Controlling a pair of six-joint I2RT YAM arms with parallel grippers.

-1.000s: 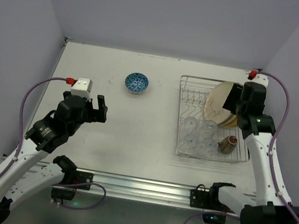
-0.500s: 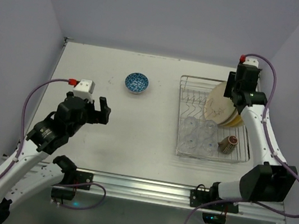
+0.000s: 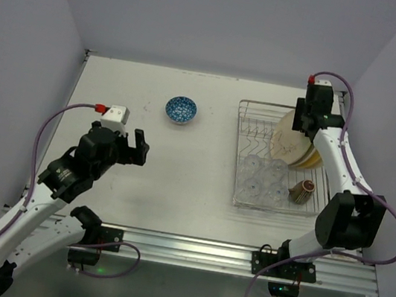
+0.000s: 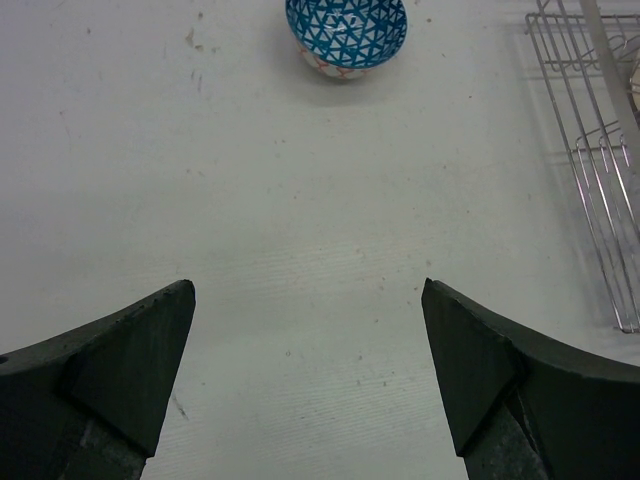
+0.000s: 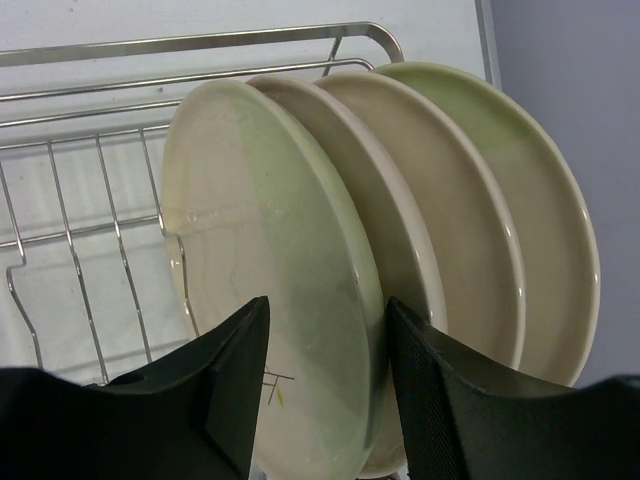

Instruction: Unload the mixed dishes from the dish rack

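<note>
right fingers (image 5: 225,385) straddled rim of front cream plate (image 5: 265,200) in dish rack (image 5: 150,45), couldn't tell if clamped, left fingers (image 4: 130,350) wide open, empty, over counter (image 4: 300,180)

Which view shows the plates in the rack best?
The right wrist view: four plates stand on edge, each rim distinct. The top external view shows them small, partly behind the right arm. The left wrist view shows at most a sliver.
</note>
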